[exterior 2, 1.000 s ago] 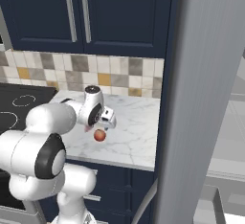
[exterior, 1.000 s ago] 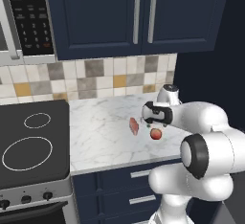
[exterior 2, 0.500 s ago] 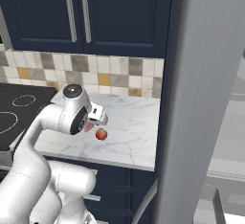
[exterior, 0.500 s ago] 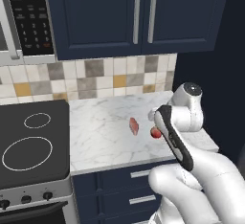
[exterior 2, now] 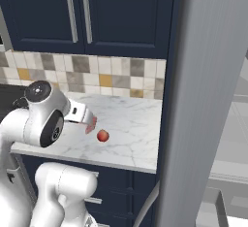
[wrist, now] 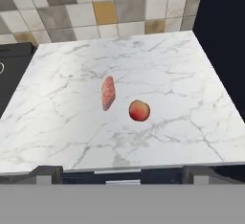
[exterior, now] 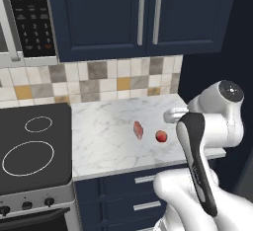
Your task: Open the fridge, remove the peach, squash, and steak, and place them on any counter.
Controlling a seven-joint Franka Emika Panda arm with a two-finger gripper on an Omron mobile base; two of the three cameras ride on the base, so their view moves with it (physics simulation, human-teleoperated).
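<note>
Hand view gives you the counter (wrist: pixel 158 141) from above its front edge: the peach (wrist: pixel 139 110) sits nearest, and the steak (wrist: pixel 108 93) lies just beside it, a little farther back, the two apart. Behind them the marble runs to the tiled backsplash (wrist: pixel 110 12), with the stovetop (wrist: pixel 14 70) at the left edge. You cannot tell how the fingers stand. Compared with a second ago, the arm has pulled back off the counter and risen, so in the left base view the peach (exterior: pixel 161 136) and steak (exterior: pixel 138 129) lie uncovered; neither has shifted. From the right base view, the grey fridge (exterior 2: pixel 208 100) door stands close beside the counter's end.
</note>
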